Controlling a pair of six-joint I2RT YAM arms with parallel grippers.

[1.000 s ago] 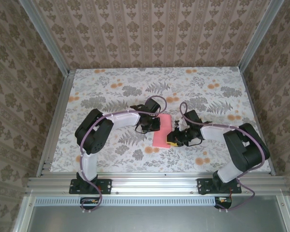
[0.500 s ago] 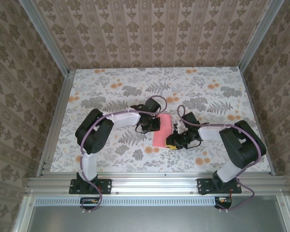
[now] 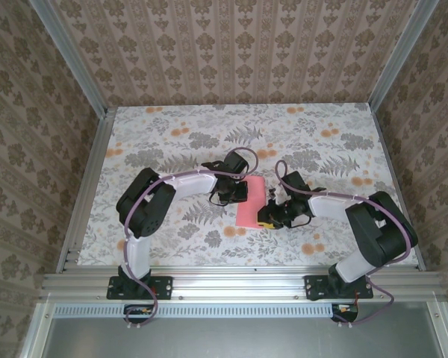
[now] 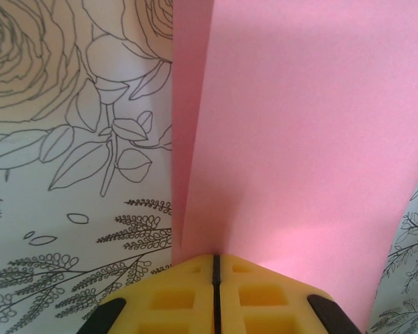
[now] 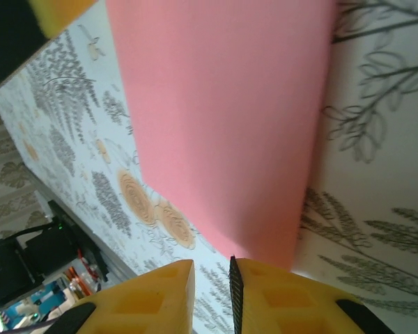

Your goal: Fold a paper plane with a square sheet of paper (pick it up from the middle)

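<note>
Pink-red square sheet of paper (image 3: 248,212) lies folded on the desk (image 3: 172,134), left tool (image 4: 214,270) pressed together at its edge, right tool (image 5: 212,270) slightly spread.

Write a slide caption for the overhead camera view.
The left gripper and right gripper flank the pink, folded square sheet of paper on the floral table.

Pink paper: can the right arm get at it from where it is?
Probably yes: the right gripper sits right at the edge of the pink paper, jaws slightly apart, with nothing in the way.
</note>
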